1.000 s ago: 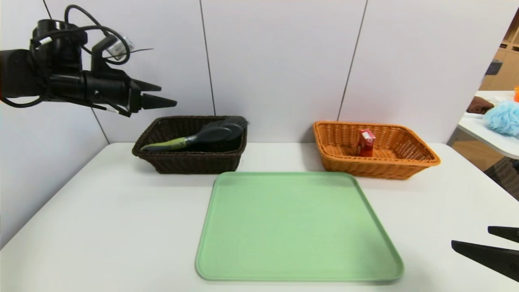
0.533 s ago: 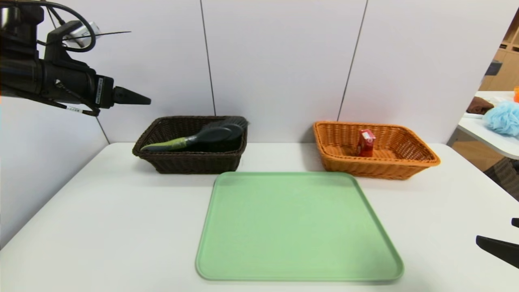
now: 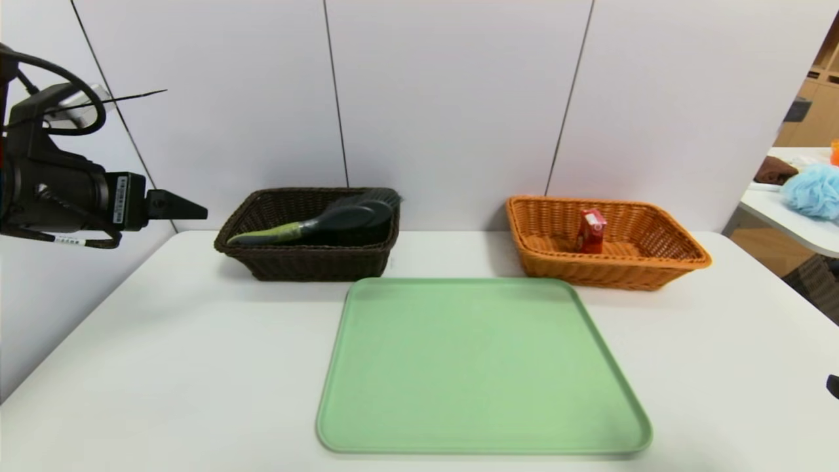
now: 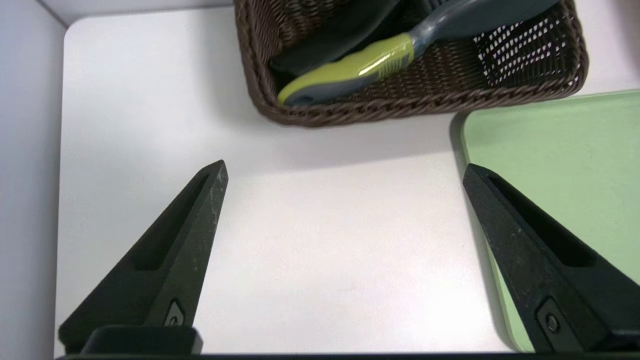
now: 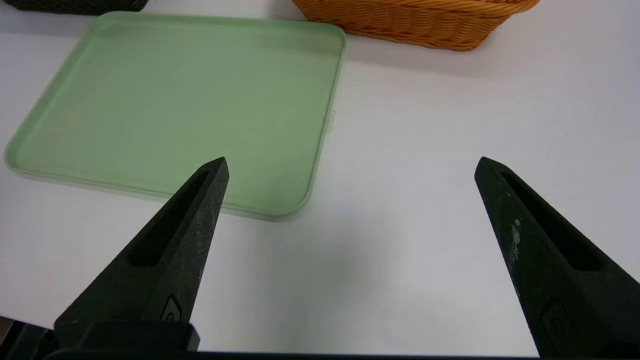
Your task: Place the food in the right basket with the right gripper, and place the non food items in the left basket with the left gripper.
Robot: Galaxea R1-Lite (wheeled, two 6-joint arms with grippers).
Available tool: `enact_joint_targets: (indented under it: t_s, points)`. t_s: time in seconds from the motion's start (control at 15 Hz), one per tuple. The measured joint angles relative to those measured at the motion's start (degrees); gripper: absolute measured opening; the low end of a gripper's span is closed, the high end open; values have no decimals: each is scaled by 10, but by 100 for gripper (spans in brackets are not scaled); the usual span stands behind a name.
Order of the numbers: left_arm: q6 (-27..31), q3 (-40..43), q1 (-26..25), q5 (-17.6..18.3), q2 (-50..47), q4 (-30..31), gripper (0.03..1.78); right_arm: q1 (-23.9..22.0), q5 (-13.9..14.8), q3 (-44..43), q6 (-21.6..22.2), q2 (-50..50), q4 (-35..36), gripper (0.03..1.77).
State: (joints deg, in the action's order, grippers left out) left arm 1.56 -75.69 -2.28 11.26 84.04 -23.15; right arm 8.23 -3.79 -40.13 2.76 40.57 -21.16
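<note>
Pulled back toward far left of frame: left gripper point(image 3: 190, 208), jaws spread wide, nothing held. Nearly gone at lower right edge: right gripper point(image 5: 350, 167), jaws wide apart too. Green tray point(image 3: 482, 367) bare at center of counter point(image 3: 164, 367). Brush point(image 3: 314, 226) in dark left basket point(image 3: 308, 259); red carton point(image 3: 591, 231) upright in orange right basket point(image 3: 606, 269).

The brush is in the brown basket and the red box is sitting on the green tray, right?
Not quite. The brush is in the brown basket, but the red box stands in the orange basket, as the head view shows. The green tray holds nothing.
</note>
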Motion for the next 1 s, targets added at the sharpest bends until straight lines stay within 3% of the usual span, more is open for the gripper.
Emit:
enact_joint_targets:
  t_s: [0.2, 0.53, 0.73, 1.0]
  points:
    - [-7, 68, 1, -16, -53, 21, 168, 0, 24, 3, -1, -29, 0, 170]
    - [-7, 204, 1, -16, -142, 104, 169, 0, 37, 20, -5, -87, 0, 170]
    - [-8, 272, 1, -15, -199, 157, 169, -21, 37, 44, -28, -117, 1, 170]
    - [-16, 320, -1, -13, -256, 163, 169, -36, 32, 57, -30, -141, 1, 170]
